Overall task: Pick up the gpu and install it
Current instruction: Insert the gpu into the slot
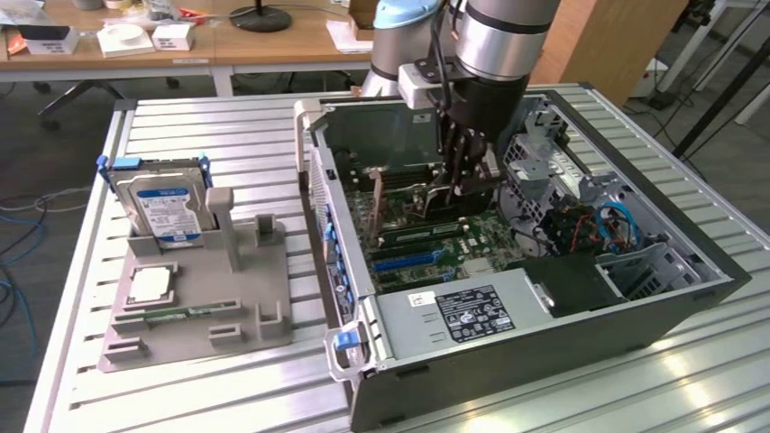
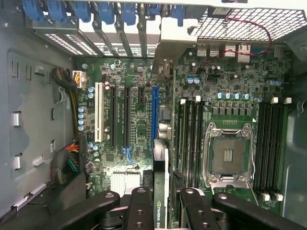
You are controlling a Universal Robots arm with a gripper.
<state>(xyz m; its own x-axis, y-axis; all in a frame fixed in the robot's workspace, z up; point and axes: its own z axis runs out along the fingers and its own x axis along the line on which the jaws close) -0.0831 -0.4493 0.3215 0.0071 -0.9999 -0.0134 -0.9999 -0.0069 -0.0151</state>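
My gripper [image 1: 463,180] reaches down into the open computer case [image 1: 542,361], low over the motherboard. In the wrist view the gripper [image 2: 163,199] is shut on the gpu [image 2: 158,211], a thin black card seen edge-on with a green-lettered label. The black fingers [image 2: 139,206] press on both of its faces. The card runs in line with the long blue slot [image 2: 155,110] on the motherboard and lies over that slot's near end. I cannot tell whether its edge touches the slot. In the exterior view the arm hides part of the card.
On the table at the exterior view's left, a grey fixture [image 1: 241,298] holds a blue-labelled hard drive [image 1: 162,203], a processor chip [image 1: 147,284] and a green memory stick [image 1: 193,313]. Inside the case are an empty processor socket [image 2: 228,155], memory slots [image 2: 189,134], cables [image 2: 69,163] and a drive cage [image 1: 644,271].
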